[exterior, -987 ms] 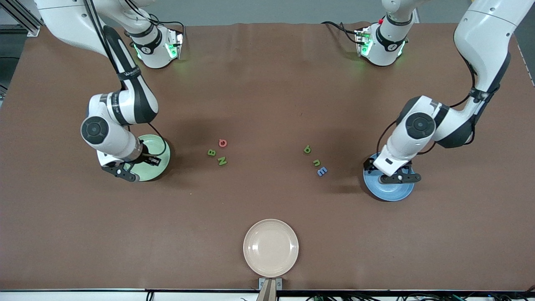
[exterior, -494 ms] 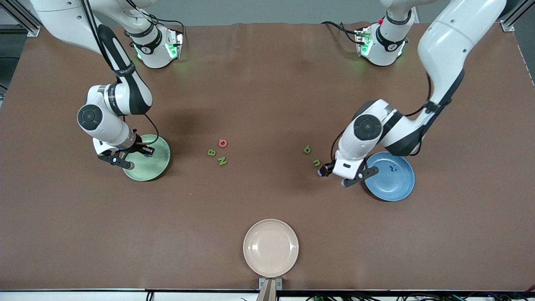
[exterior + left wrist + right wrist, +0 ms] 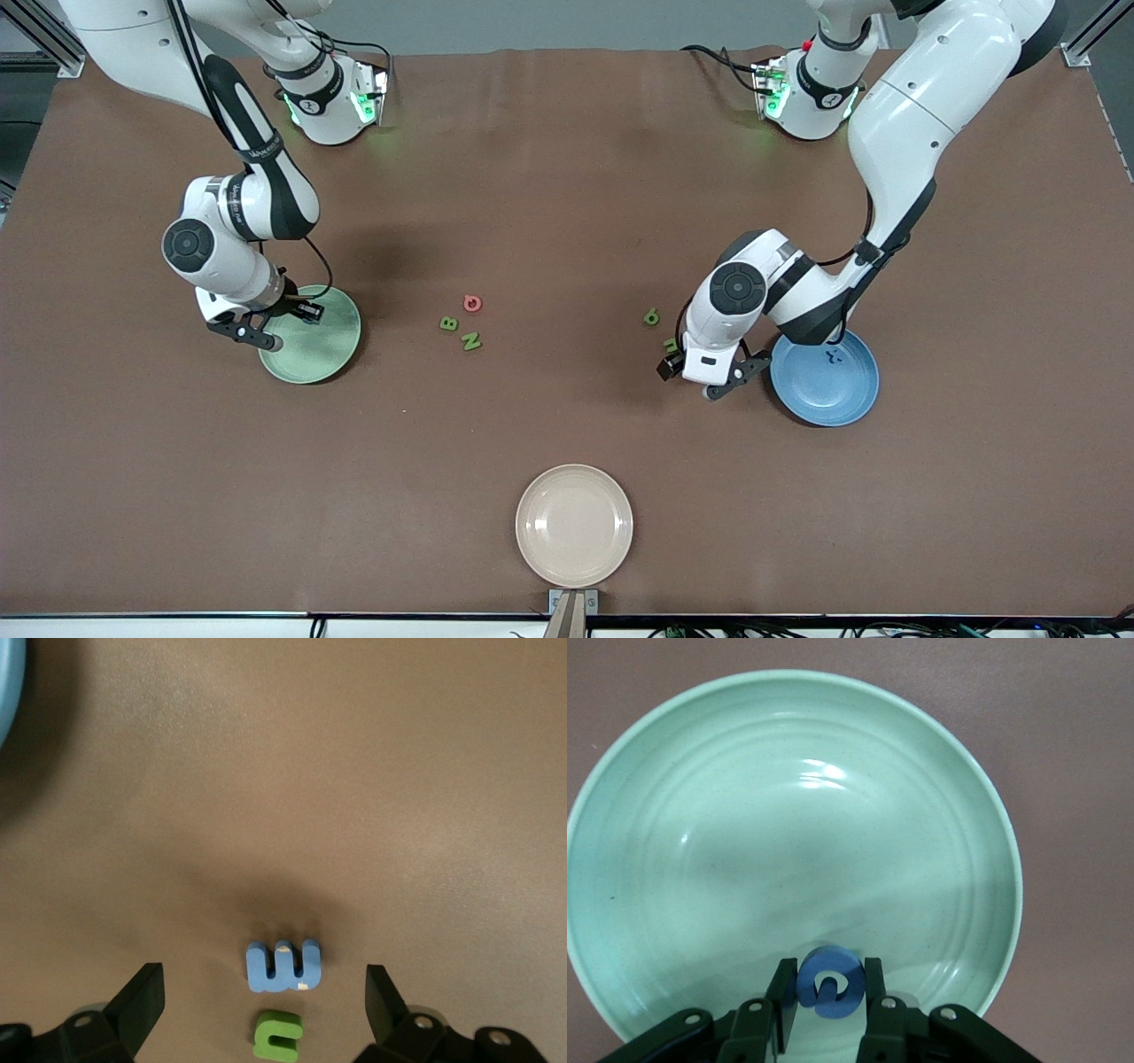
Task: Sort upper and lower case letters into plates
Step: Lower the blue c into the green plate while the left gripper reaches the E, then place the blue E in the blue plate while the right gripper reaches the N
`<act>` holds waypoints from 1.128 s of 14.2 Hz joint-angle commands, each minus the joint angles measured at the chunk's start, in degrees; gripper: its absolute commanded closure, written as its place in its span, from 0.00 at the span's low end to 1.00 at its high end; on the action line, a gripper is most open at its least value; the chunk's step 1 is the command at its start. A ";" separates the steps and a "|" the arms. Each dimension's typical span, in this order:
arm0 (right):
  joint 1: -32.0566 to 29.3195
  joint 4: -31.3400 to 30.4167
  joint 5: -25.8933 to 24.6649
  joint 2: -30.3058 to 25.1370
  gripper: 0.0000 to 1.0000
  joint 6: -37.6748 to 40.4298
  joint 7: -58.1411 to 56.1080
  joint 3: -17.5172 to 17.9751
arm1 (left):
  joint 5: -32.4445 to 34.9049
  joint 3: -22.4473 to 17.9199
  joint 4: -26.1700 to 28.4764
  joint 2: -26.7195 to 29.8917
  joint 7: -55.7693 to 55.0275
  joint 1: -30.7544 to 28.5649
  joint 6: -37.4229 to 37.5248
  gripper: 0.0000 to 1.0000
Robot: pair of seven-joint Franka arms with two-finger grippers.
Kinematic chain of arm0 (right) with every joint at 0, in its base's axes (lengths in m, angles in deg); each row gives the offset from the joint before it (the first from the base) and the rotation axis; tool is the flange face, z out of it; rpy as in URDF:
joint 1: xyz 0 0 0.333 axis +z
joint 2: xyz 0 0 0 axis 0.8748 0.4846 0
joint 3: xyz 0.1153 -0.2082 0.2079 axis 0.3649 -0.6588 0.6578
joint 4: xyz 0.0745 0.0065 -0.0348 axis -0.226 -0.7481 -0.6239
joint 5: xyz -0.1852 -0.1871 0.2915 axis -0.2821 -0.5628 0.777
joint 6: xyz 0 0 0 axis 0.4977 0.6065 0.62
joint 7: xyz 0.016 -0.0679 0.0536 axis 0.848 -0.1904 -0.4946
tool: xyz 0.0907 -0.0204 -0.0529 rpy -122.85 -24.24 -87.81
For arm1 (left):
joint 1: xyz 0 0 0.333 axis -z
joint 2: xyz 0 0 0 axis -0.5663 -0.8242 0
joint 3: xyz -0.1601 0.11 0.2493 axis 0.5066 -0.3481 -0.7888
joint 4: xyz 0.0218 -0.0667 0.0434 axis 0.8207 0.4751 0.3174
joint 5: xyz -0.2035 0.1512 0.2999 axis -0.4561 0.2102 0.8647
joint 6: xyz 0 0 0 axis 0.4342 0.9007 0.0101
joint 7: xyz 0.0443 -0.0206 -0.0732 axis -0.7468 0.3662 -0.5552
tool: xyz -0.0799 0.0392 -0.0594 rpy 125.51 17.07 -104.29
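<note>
1. Worktop (image 3: 567, 177): brown surface carrying all items.
2. Pale green plate (image 3: 312, 335) is lying toward the right arm's end; blue plate (image 3: 826, 377), toward the left arm's end, is holding a small blue letter (image 3: 832, 357).
3. Right end effector (image 3: 824, 1008) is hovering over the pale green plate, clenching a blue letter (image 3: 827, 981).
4. Left end effector (image 3: 264, 1001) is hanging released, fingers straddling a blue "E" (image 3: 283, 966) and green "n" (image 3: 277, 1035).
5. Red letter (image 3: 472, 303), green "B" (image 3: 448, 323) and green "N" (image 3: 471, 341) are lying clustered mid-worktop.
</note>
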 commanded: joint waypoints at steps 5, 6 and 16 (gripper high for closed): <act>0.26 -0.16 -0.42 -2.69 0.00 1.63 0.30 1.01 | 3.81 -0.69 -0.37 -2.11 -2.50 0.85 -1.40 0.05; 1.22 1.94 -0.33 -2.70 0.00 4.60 1.08 1.01 | 3.98 -0.69 -0.38 -2.37 -2.50 0.85 -2.01 0.09; 18.00 22.59 1.08 6.51 0.07 12.28 39.11 0.93 | 3.98 -0.69 -0.20 -2.82 -2.50 0.84 -2.89 0.45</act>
